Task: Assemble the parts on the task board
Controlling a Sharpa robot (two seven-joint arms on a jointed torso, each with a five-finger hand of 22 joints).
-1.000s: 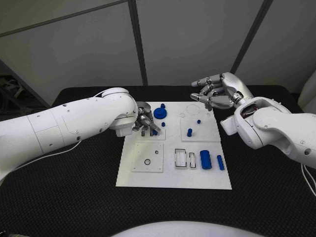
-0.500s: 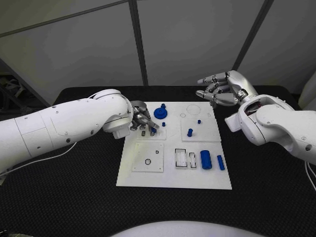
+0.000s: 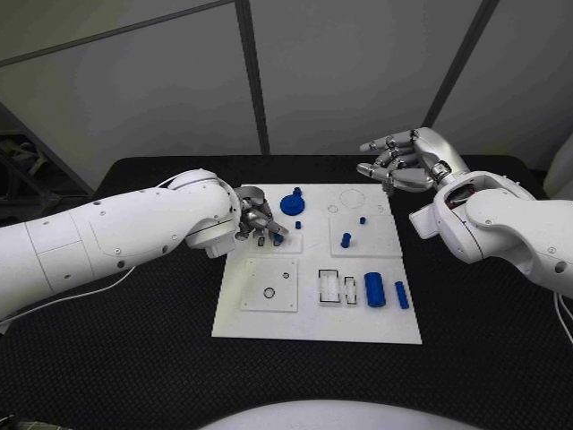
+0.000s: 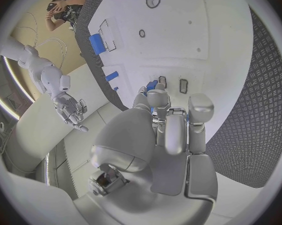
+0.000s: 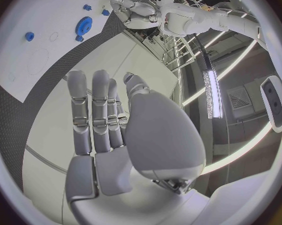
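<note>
now, task board (image 3: 315,322), blue parts (image 3: 373,289) on it

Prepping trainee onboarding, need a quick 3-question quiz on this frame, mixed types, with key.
1. True or false: the right hand holds a blue part.
2. The round part lies: A) on the far half of the board, beside the left hand; B) at the board's near edge; C) in the right hand.
3. Fill in: the ___ hand has its fingers down over the board.

Key: 1 false, it is raised beyond the board's far right corner with nothing in it. 2 A. 3 left.
</note>
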